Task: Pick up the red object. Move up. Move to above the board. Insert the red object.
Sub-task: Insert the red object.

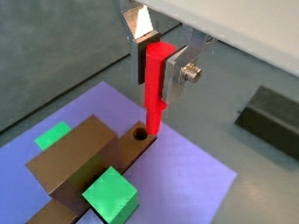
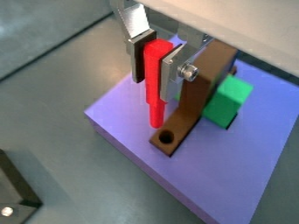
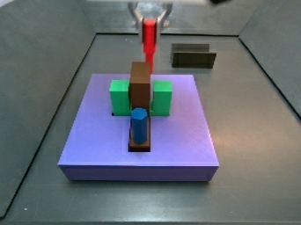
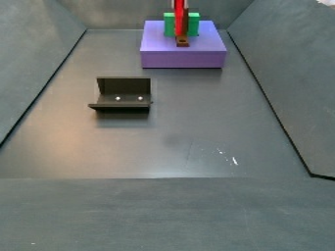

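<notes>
Spreading across the dark desk [image 4: 170, 127], the lavender board [image 3: 177, 141] is sitting at the centre of a side view and at the upper middle in the other [image 4: 210, 54]; both wrist views are cutting off its edges. A brown bar [image 3: 140, 83] is lying across it, with a green block [image 3: 160, 97] on either side and a blue peg [image 3: 139, 126] standing at its near end; neither wrist view is showing that peg. The fixture [image 4: 121, 94] is standing at centre left in a side view, well apart from the board. The tool [image 1: 153, 79], largely cropped at the upper edge in both side views, is clamping the red object [image 1: 155, 87] upright between its silver plates. The object's lower tip is hanging just above a hole in the bar [image 2: 165, 136]; whether it is touching is hard to tell.
</notes>
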Tool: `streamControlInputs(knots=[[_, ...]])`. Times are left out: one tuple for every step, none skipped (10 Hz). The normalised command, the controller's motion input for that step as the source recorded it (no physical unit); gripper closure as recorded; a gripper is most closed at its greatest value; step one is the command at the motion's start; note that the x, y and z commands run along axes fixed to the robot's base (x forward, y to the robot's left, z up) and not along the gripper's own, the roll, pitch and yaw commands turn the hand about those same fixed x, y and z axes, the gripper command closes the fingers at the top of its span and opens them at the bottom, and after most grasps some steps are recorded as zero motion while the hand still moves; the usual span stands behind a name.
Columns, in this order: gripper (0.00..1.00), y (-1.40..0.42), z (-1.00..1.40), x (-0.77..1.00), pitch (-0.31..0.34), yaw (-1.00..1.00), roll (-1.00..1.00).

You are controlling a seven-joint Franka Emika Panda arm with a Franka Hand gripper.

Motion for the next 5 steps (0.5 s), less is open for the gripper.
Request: streamControlInputs(knots=[[1.00,0.10,-0.15,-0.24,0.000,-0.07,0.00],[1.00,0.08,-0.11,-0.21,-0.001,-0.08,0.00],[1.00,0.00,0.00,-0.17,-0.010,-0.04,-0.02],[1.00,0.00,0.00,-0.09,-0.031,-0.03,-0.05],[1.00,-0.02,-0.09,0.00,-0.020,-0.05,0.00]])
